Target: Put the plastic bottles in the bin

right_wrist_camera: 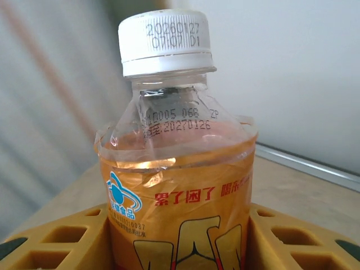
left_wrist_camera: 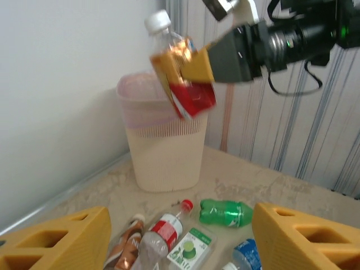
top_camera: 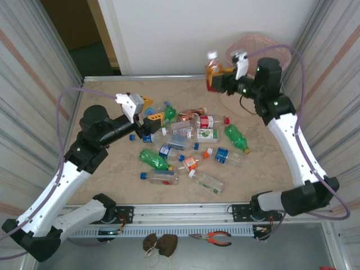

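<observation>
White-capped bottle (right_wrist_camera: 174, 169) with orange label and red lettering; beige perforated bin (left_wrist_camera: 166, 157) with pink liner (left_wrist_camera: 138, 101); green bottle (left_wrist_camera: 225, 212) and red-capped, red-labelled clear bottle (left_wrist_camera: 160, 233) on mottled tan bench (left_wrist_camera: 281, 191).

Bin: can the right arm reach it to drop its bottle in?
Probably yes. The right end effector holds the bottle up in the air near the bin, whose top is open, and nothing stands between them.

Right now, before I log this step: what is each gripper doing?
Left gripper: open, holding nothing.
Right gripper: closed on the orange-labelled bottle.
</observation>
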Available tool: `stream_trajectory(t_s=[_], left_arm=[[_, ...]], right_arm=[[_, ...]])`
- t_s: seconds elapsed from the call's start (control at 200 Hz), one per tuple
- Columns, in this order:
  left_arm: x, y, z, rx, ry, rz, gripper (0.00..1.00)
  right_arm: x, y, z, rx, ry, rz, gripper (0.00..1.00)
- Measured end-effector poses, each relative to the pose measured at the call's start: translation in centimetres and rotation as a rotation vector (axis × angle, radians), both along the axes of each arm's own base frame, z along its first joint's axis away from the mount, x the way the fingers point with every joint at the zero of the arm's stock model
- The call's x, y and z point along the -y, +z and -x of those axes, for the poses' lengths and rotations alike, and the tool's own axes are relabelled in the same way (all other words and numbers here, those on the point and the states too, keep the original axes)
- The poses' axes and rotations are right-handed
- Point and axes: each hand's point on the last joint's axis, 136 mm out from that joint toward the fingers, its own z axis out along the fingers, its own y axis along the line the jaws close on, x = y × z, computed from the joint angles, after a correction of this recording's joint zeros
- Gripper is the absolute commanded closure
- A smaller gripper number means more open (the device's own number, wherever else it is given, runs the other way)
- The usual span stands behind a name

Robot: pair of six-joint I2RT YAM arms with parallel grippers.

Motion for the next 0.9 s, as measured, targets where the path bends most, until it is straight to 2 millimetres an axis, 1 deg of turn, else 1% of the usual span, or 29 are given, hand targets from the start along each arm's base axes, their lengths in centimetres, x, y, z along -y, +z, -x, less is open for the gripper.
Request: stream_trajectory(t_s=[0.105, 0.16, 0.22, 0.321, 0.396, 0.426, 0.531, 0.621, 0.751, 0.812, 0.902], left_arm=[[0.0, -1.1, -0.5, -0.024, 0.017, -0.015, 0.33], [-0.1, -1.5, -0.7, -0.03, 0.024, -0.02, 0.33], [-0.1, -1.7, -0.7, -0.034, 0.028, -0.023, 0.33], [-0.1, -1.8, -0.9, -0.036, 0.035, -0.024, 0.33], [-0.1, -2.1, -0.9, -0.042, 0.036, -0.028, 0.33], [-0.1, -2.4, -0.9, -0.045, 0.036, -0.03, 0.33], [-0.1, -3.3, -1.2, -0.057, 0.045, -0.039, 0.33], [-0.2, -4.0, -1.5, -0.069, 0.058, -0.049, 0.33], [-0.3, -4.5, -1.8, -0.076, 0.075, -0.056, 0.33], [-0.3, -4.5, -1.9, -0.077, 0.078, -0.057, 0.33], [-0.4, -4.7, -2.0, -0.078, 0.087, -0.06, 0.33]], right_arm=[[5.3, -0.4, -4.9, -0.09, -0.206, -0.079, 0.54], [7.9, -0.7, -7.1, -0.127, -0.293, -0.123, 0.54], [10.4, -1.0, -9.1, -0.167, -0.37, -0.173, 0.54], [13.7, -1.7, -11.6, -0.228, -0.464, -0.254, 0.55], [15.6, -2.1, -13.2, -0.274, -0.529, -0.315, 0.64], [16.3, -2.1, -13.9, -0.288, -0.548, -0.338, 0.65], [18.0, -2.7, -15.9, -0.33, -0.596, -0.405, 0.65], [18.6, -4.4, -17.6, -0.385, -0.626, -0.445, 0.63], [18.3, -7.8, -19.5, -0.49, -0.655, -0.478, 0.58], [18.0, -9.1, -20.1, -0.536, -0.672, -0.48, 0.55], [17.5, -10.7, -20.4, -0.596, -0.713, -0.465, 0.53]])
